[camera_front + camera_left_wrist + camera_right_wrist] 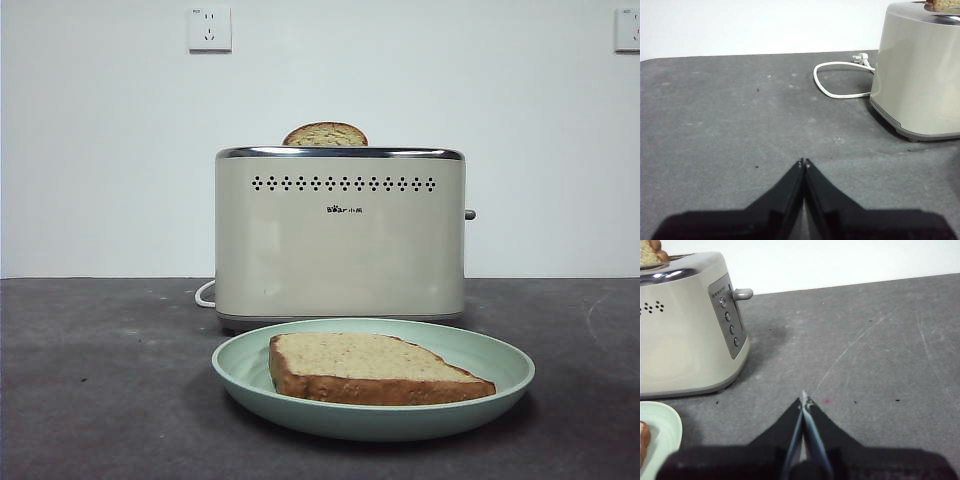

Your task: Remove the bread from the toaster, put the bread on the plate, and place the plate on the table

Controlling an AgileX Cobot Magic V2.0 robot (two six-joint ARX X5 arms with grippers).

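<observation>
Only second slice's (325,134) top above toaster (340,240).

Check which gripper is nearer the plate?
Right. The right gripper has the plate rim close beside it; the left gripper sees only the toaster and bare table.

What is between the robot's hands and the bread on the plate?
Nothing visible. The bread lies flat on the plate in front of the toaster. Both the left gripper and right gripper are shut over bare table.
</observation>
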